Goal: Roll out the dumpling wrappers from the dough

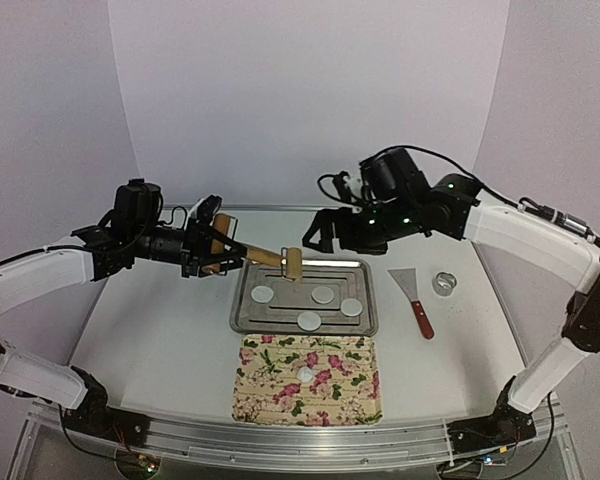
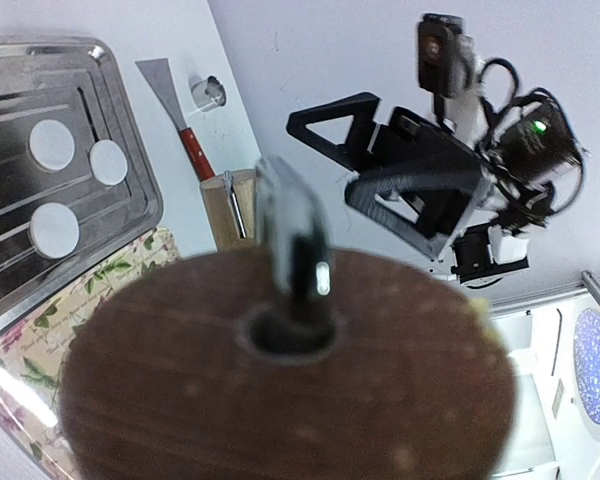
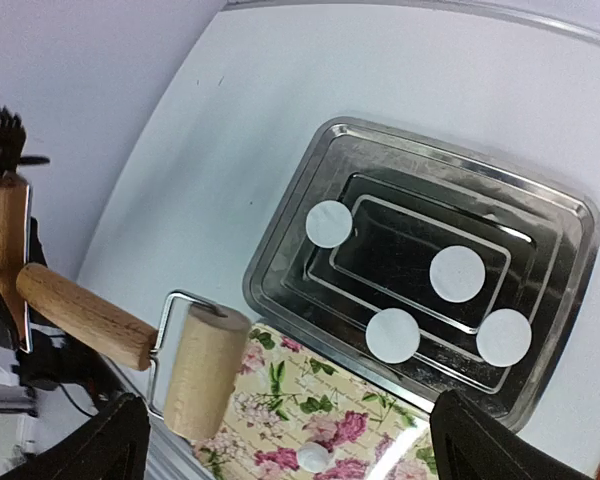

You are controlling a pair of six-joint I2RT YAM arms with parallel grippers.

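left gripper (image 1: 212,248) clamped on roller (image 1: 280,262), drum over tray (image 1: 370,325) far rim, dough ball (image 1: 306,374) on mat (image 1: 270,400) toward the bases; right gripper (image 1: 318,234) fingers apart, empty.

Bright even light, perhaps overhead; tray (image 3: 540,215) glints, near handle (image 2: 280,400) blurred.

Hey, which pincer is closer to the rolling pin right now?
Left. The left pincer grips the rolling pin by its wooden handle, roller head over the tray. The right pincer hangs open near that head, not touching it.
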